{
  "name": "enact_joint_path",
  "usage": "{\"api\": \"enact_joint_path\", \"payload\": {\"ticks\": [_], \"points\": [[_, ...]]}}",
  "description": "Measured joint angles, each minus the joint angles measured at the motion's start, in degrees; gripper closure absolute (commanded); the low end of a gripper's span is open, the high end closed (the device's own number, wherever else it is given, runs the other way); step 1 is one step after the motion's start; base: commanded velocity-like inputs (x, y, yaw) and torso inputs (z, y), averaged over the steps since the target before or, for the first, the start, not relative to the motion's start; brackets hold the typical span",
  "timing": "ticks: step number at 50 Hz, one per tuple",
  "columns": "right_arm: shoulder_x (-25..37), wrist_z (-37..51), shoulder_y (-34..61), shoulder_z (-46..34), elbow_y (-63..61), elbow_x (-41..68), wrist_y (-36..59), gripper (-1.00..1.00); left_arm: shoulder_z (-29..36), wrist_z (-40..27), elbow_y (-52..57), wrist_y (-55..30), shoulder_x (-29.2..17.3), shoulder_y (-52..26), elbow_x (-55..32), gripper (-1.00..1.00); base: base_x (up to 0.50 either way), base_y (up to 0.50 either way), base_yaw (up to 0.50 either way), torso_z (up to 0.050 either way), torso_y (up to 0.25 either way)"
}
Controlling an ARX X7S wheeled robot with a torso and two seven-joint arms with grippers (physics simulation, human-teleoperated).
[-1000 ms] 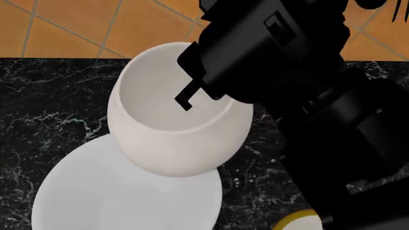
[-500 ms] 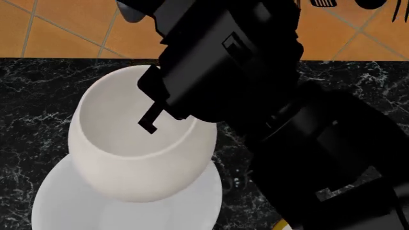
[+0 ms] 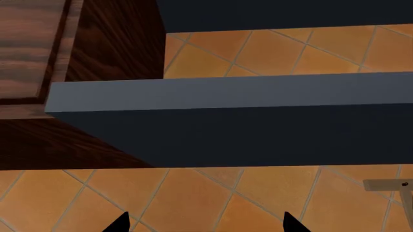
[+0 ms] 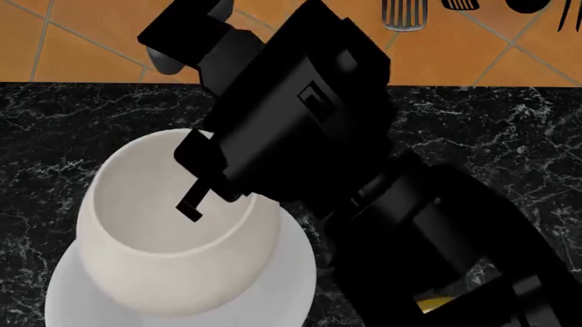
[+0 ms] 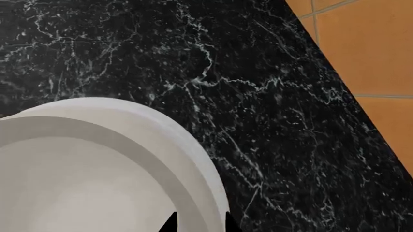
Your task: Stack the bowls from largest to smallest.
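Right tool [image 4: 202, 194]: clamped on the rim of the deep cream-white bowl [image 4: 173, 252], one finger [image 4: 193, 201] inside the wall, black arm reaching in from the near right. Bowl tilted, mouth open upward and toward the camera, held over the wide shallow white bowl [image 4: 272, 300] on the black marble table [image 4: 54, 129]. Small bowl, yellow rim [image 4: 433, 302] only, near right, mostly hidden by the arm. Left tool [image 3: 203, 223]: tips apart, nothing between, facing orange wall tiles [image 3: 193, 198]. No legible writing
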Motion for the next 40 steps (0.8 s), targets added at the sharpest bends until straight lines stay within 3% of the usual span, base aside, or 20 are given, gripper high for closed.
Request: {"api": "enact_joint_path", "payload": {"ticks": [40], "points": [[1.13,3.31,-6.47,-3.62,-3.13,1.61,-2.20,1.00,0.37,-0.18,-0.17,0.61,-0.34,0.91,-0.10,-1.00,0.00,0.00,0.00,0.000,0.000]]}}
